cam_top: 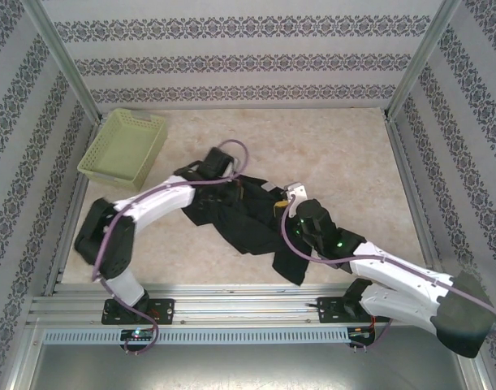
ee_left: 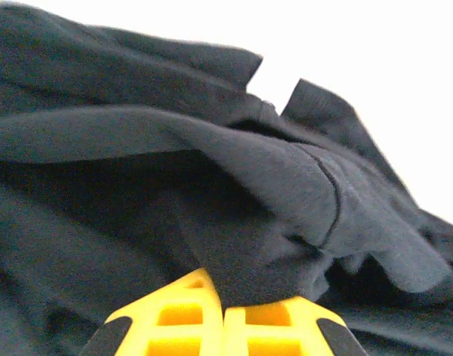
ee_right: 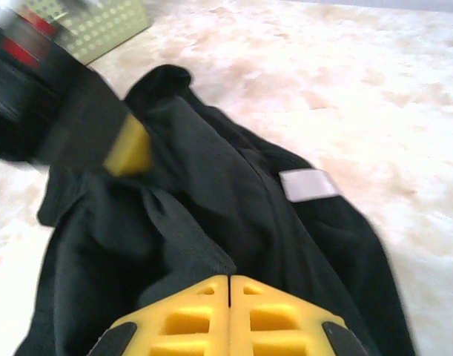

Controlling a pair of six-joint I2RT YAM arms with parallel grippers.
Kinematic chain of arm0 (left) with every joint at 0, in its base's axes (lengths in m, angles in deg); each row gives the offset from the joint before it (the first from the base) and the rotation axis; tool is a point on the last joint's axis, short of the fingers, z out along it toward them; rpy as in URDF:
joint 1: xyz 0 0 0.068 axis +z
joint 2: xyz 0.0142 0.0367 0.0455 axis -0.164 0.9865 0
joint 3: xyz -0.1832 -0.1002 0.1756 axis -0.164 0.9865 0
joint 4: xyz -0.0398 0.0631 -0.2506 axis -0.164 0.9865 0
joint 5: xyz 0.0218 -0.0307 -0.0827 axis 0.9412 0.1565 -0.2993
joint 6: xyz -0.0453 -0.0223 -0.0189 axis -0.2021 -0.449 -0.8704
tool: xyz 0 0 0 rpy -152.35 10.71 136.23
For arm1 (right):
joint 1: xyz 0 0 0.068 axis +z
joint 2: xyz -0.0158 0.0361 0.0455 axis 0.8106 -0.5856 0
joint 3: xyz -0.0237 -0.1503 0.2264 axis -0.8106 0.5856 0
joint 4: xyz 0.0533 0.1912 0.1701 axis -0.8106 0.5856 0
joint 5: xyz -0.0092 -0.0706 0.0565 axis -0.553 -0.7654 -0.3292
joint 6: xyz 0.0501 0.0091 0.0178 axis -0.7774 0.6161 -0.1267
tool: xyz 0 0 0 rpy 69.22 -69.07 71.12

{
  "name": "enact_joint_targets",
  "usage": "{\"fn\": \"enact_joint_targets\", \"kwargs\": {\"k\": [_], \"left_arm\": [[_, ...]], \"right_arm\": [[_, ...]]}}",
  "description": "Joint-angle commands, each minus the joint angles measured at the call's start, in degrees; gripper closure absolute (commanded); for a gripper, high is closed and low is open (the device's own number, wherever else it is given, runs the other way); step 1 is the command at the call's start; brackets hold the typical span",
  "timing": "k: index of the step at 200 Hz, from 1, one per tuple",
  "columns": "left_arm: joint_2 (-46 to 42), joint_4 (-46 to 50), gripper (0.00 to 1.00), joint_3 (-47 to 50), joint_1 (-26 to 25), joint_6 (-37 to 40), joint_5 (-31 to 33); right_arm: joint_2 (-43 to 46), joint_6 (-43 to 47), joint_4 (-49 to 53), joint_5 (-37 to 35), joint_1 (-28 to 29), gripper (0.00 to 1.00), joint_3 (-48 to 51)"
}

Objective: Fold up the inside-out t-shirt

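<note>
Black soft fabric, the inside-out t-shirt [cam_top: 248, 227], is seen crumpled in a long heap near the middle of the pale marbled table [cam_top: 345, 154]. It runs slantwise from the far left towards the near right. From above, the left claw [cam_top: 239, 188] is found at the far end of the heap. The right claw [cam_top: 282, 210] is set just beside it, over the middle of the cloth. Both arms are bent in from the near edge.

In the left wrist view, the yellow fingers of the left claw [ee_left: 225, 326] are pressed together. A thick fold of the t-shirt [ee_left: 233, 185] is lapped over their tips and caught there. More folds are piled behind it, and a stitched seam is shown curving down the right of that fold.

In the right wrist view, the right claw [ee_right: 230, 311] is likewise closed tight, finger against finger. A ridge of the t-shirt [ee_right: 211, 208] is drawn right up to its tips, though whether any cloth is pinched cannot be told. A small white tag [ee_right: 308, 184] is shown on the cloth ahead and to the right. The left claw [ee_right: 128, 148] is seen blurred ahead and to the left, down on the fabric.

A pale yellow-green lattice basket [cam_top: 124, 146] is placed at the far left corner of the table, well apart from the t-shirt.
</note>
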Motion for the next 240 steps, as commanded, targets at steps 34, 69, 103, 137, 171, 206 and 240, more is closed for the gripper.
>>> {"fn": "enact_joint_targets", "kwargs": {"k": [34,69,103,137,171,206,240], "left_arm": [[-13.5,-5.8,1.00,3.3,11.7,-5.3,3.6],[-9.1,-10.8,1.00,7.3,10.8,-8.8,-6.0],[-6.9,-10.1,1.00,8.3,7.6,-6.4,-6.2],[-6.9,-10.8,1.00,9.6,6.9,-5.6,-5.5],[-8.0,-11.8,1.00,10.8,6.9,-5.7,-5.2],[-9.4,-11.3,1.00,11.4,6.9,-5.8,-5.3],[-10.7,-9.6,1.00,11.0,7.0,-5.0,-3.2]], "right_arm": [[11.1,-4.8,8.7,-7.2,-7.4,1.00,2.6],[8.9,-9.8,7.8,-3.6,-9.8,1.00,6.4],[2.4,-9.5,12.5,-3.0,-10.0,0.67,1.9],[-5.1,0.1,15.9,4.5,-5.9,0.28,-9.9],[-20.9,4.4,20.1,0.9,-0.4,0.24,-22.5],[-38.1,4.7,25.5,-0.2,-0.4,0.29,-34.0],[-46.2,3.5,28.1,-7.9,-0.8,0.44,-38.4]]}}
